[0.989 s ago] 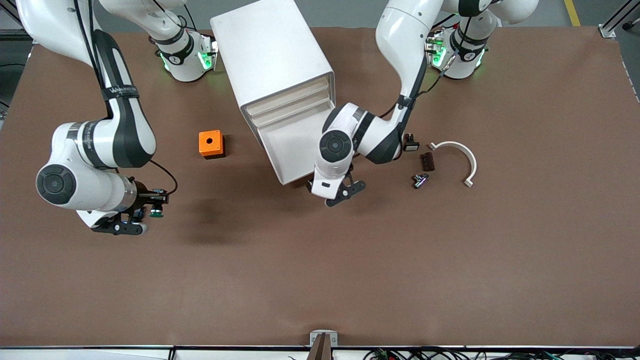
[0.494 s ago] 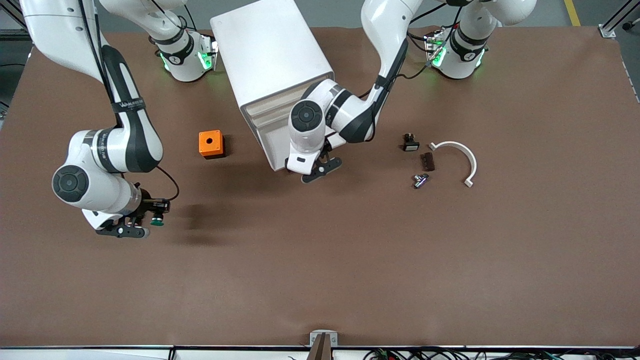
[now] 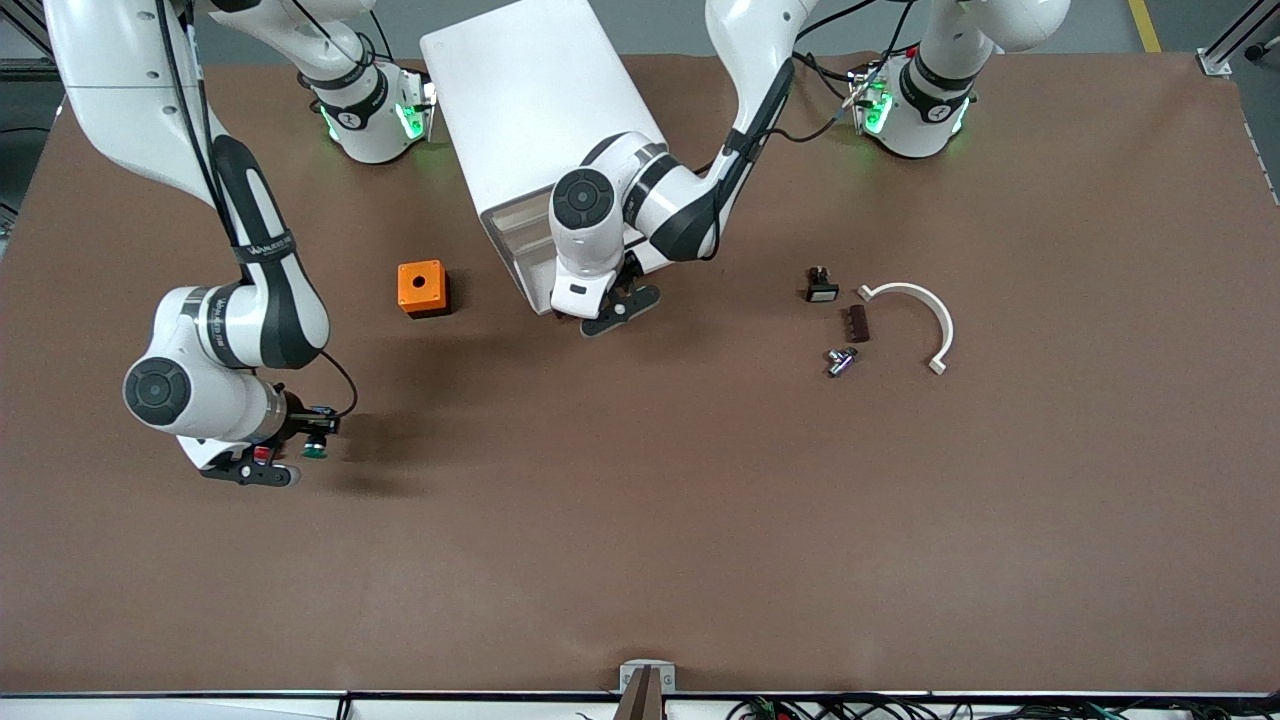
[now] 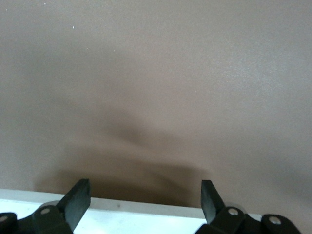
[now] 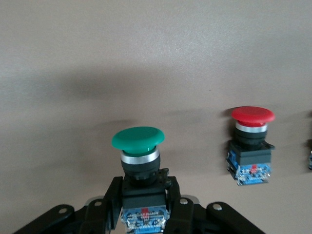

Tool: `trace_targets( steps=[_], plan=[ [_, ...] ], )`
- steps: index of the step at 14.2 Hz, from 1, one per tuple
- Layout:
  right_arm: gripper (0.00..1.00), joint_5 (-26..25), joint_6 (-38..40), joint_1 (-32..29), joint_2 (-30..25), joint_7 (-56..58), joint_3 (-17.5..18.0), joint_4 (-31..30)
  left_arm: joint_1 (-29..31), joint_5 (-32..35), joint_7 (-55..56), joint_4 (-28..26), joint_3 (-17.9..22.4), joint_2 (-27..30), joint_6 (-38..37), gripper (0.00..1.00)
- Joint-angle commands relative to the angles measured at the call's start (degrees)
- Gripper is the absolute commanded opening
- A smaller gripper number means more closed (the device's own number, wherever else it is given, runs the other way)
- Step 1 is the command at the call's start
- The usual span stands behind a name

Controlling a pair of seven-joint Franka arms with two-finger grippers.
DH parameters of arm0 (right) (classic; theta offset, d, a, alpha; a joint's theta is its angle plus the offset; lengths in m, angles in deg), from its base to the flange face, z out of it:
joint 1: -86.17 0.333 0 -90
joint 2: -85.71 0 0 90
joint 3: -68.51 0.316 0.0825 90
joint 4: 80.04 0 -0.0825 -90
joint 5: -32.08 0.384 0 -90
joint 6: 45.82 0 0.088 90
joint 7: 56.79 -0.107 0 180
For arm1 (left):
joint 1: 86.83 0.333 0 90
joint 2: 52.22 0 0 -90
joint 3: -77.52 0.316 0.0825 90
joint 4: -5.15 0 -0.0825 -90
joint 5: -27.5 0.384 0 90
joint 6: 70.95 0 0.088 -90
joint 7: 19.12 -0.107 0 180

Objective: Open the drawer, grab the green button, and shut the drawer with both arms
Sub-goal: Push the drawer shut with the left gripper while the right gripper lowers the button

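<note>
2 claws work here: the left claw (image 3: 612, 306), spread, should press squarely on the drawer (image 3: 530, 262) front near the tabletop's (image 3: 700, 520) robot-side edge, while the right claw (image 3: 290, 450) pinches the button (image 3: 314, 448).

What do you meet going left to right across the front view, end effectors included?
Right end effector holding the green button → orange box → left end effector at the drawer → black switch → white curved piece.

Taking the small orange plastic box with a round hole (image 3: 422, 288) as landmark: the curved white plastic bracket (image 3: 922, 309), dark brown block (image 3: 855, 323), small black switch (image 3: 820, 286) and metal fitting (image 3: 839, 360) lie well apart from it, toward the left arm's end of the table.
</note>
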Motion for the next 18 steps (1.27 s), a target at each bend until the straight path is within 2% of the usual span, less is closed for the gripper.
trace_targets(
  steps=[1, 7, 9, 10, 17, 18],
  plan=[
    [0.14, -0.9, -2.5, -1.7, 2.0, -0.3, 1.1, 0.0, -1.1, -0.5, 1.8, -1.0, 0.3, 1.0, 0.2, 1.00],
    [0.18, -0.9, -3.0, -2.2, 3.1, -0.5, 1.1, 0.0, -1.7, -2.0, 4.6, -1.1, -2.6, 0.7, 2.2, 1.00],
    [0.20, -0.9, -2.8, -2.2, 3.1, -0.5, 1.1, 0.0, -1.6, -4.4, 4.5, -0.9, -3.0, 0.7, 2.4, 1.00],
    [0.25, -0.9, -2.8, -2.2, 3.1, -0.5, 1.1, 0.0, -1.7, -5.3, 4.5, -0.9, -3.3, 0.7, 2.8, 1.00],
    [0.27, -1.0, -3.0, -2.3, 4.2, 0.2, 1.1, 0.3, -1.5, -9.5, 3.7, -0.9, -4.2, 0.1, 3.0, 1.00],
    [0.30, -1.0, -3.0, -2.3, 4.2, 0.2, 1.1, 0.3, -1.3, -9.5, 3.6, -0.9, -4.1, 0.1, 2.9, 1.00]
  ],
)
